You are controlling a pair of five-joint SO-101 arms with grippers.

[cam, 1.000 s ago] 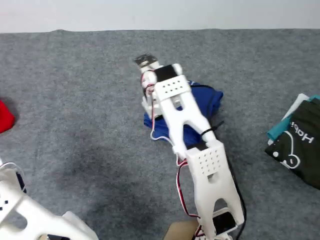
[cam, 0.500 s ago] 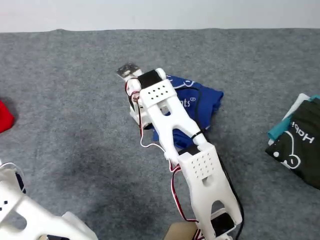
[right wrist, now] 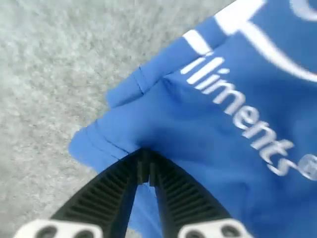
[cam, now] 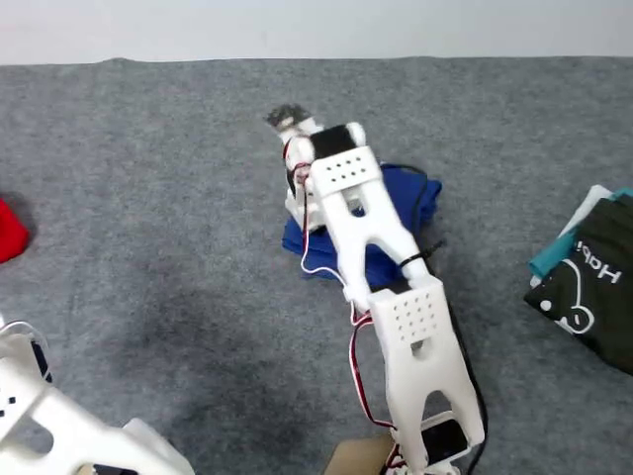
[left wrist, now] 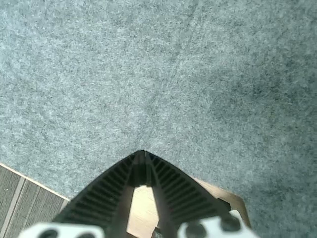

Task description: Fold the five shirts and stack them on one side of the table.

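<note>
The right gripper point(right wrist: 144, 159) pinches the crumpled blue printed fabric shirt point(right wrist: 233, 153) beneath its tips. The left gripper point(left wrist: 143, 154) is closed, empty, above grey felt matting point(left wrist: 148, 74).

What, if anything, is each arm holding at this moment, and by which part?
The right gripper has its jaws shut on the blue shirt, pinching a fold near its edge. The left gripper is shut and holds nothing.

The right arm point(cam: 361, 208) is covering much of the blue shirt point(cam: 410, 203), and edges are cropping the red cloth point(cam: 8, 233) and stack point(cam: 593, 282).
</note>
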